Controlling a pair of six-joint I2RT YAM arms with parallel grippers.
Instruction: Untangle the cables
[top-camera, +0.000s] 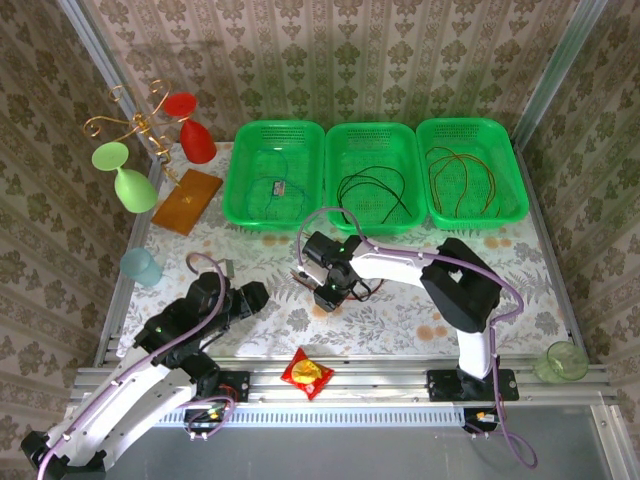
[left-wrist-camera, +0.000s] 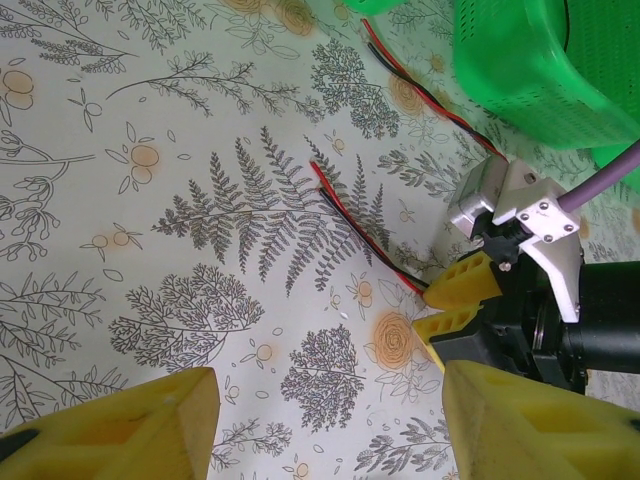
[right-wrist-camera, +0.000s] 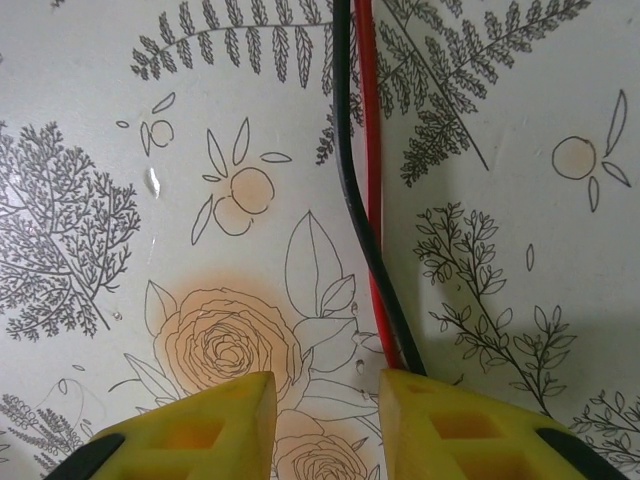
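A paired red and black cable (right-wrist-camera: 362, 200) lies on the flower-patterned table and runs down to the right fingertip (right-wrist-camera: 440, 420) of my right gripper (right-wrist-camera: 325, 390). It slips under that finger, not between the jaws, which stand slightly apart with nothing in the gap. In the left wrist view the same cable (left-wrist-camera: 350, 225) leads across the table to my right gripper (left-wrist-camera: 452, 303). My left gripper (left-wrist-camera: 325, 430) is part open just left of it, holding nothing. From above, my right (top-camera: 328, 297) gripper hovers low at the table's middle, my left one higher. Other cables lie in three baskets: blue-green (top-camera: 280, 185), black (top-camera: 372, 185), brown-orange (top-camera: 462, 180).
Three green baskets (top-camera: 322, 215) line the back of the table. A red snack packet (top-camera: 307, 373) lies at the front edge. A blue cup (top-camera: 141, 266), an orange board (top-camera: 187, 200) and two upturned goblets (top-camera: 135, 185) stand at the left, and a green glass (top-camera: 562, 361) at the front right.
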